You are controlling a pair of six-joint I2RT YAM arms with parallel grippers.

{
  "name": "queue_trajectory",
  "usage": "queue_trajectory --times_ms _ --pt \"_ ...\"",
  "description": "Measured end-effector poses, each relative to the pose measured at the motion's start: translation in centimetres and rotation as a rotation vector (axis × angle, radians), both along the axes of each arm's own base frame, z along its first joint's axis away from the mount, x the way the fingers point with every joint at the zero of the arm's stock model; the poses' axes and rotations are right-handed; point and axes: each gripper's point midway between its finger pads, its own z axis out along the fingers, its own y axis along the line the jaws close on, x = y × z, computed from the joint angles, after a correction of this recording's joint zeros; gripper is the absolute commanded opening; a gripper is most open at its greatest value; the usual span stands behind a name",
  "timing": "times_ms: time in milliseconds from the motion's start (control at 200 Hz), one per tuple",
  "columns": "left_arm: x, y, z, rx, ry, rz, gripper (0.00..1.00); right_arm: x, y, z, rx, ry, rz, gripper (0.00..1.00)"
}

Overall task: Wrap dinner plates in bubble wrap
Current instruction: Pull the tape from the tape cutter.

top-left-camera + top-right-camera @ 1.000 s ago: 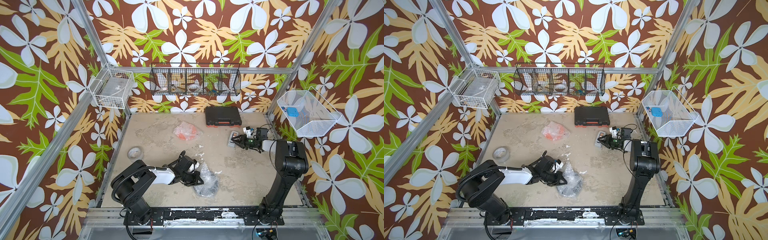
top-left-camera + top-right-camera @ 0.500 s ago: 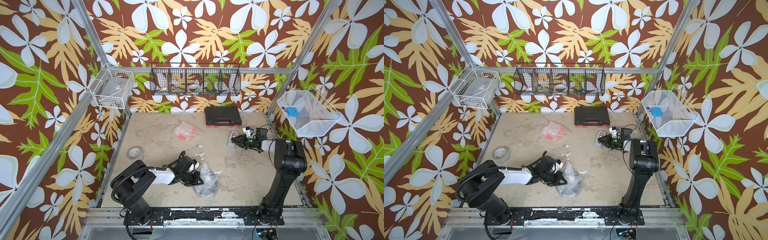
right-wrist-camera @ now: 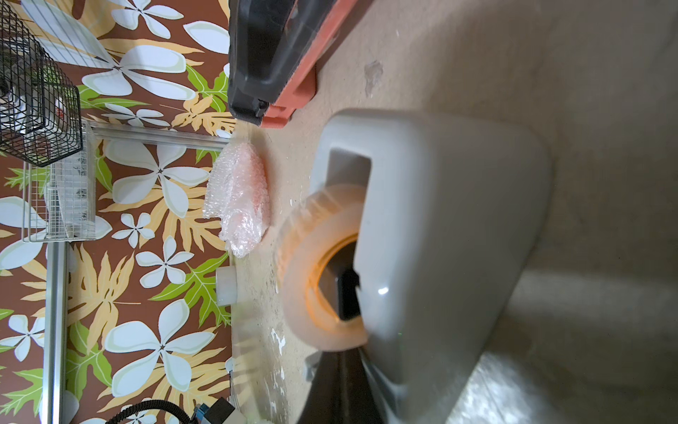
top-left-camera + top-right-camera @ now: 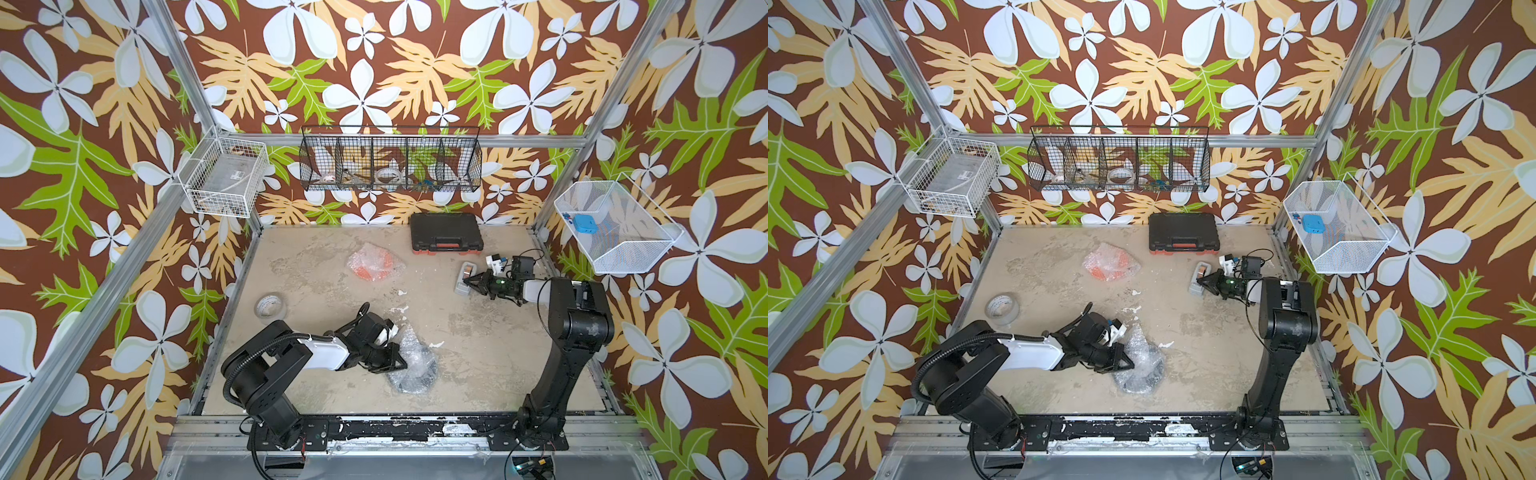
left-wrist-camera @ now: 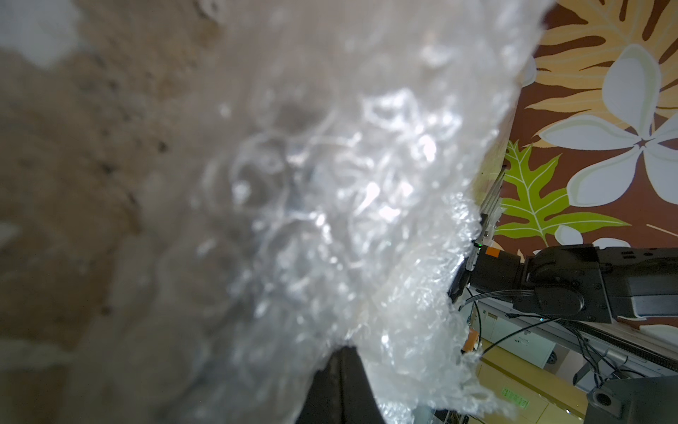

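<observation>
Near the table's front middle lies a black dinner plate [image 4: 420,380] [image 4: 1144,380] bundled in clear bubble wrap [image 4: 413,357] [image 4: 1140,349]. My left gripper [image 4: 401,365] [image 4: 1129,366] is shut on the edge of that wrap; in the left wrist view the dark tips [image 5: 343,350] pinch the sheet [image 5: 348,183]. An orange dinner plate in bubble wrap [image 4: 374,264] [image 4: 1111,266] [image 3: 240,198] lies further back. My right gripper [image 4: 467,280] [image 4: 1201,281] [image 3: 339,358] is shut, its tips right at the tape roll in a grey tape dispenser [image 4: 463,272] [image 4: 1197,274] [image 3: 440,238]. Whether it pinches tape I cannot tell.
A whitish tape roll [image 4: 271,306] [image 4: 1002,307] lies at the left edge. A black case [image 4: 446,237] [image 4: 1183,237] stands against the back wall. Wire baskets [image 4: 390,160] hang on the back and side walls. White scraps dot the table's middle.
The right gripper's jaws have closed at the tape dispenser. The left arm and the wrapped black plate have not moved.
</observation>
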Motion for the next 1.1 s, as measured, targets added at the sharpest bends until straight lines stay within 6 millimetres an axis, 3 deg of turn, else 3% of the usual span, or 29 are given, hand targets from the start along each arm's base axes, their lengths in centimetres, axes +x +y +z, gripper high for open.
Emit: queue_trajectory --times_ms 240,410,741,966,1101 --pt "0.0 0.0 0.2 -0.005 -0.003 0.003 0.05 -0.4 0.2 1.6 -0.001 -0.007 -0.010 0.00" --pt "0.0 0.0 0.2 -0.006 -0.003 0.002 0.05 -2.0 1.1 3.1 0.011 -0.011 -0.006 0.00" --pt "-0.1 0.0 0.1 -0.012 -0.007 0.001 0.05 -9.6 4.2 3.9 0.064 0.034 0.029 0.00" --pt "-0.1 0.1 0.0 -0.017 -0.012 0.001 0.05 -15.4 6.5 3.0 0.082 0.083 0.067 0.00" --pt "-0.2 0.2 0.1 -0.020 -0.014 0.001 0.05 -17.8 7.3 2.0 0.082 0.116 0.077 0.00"
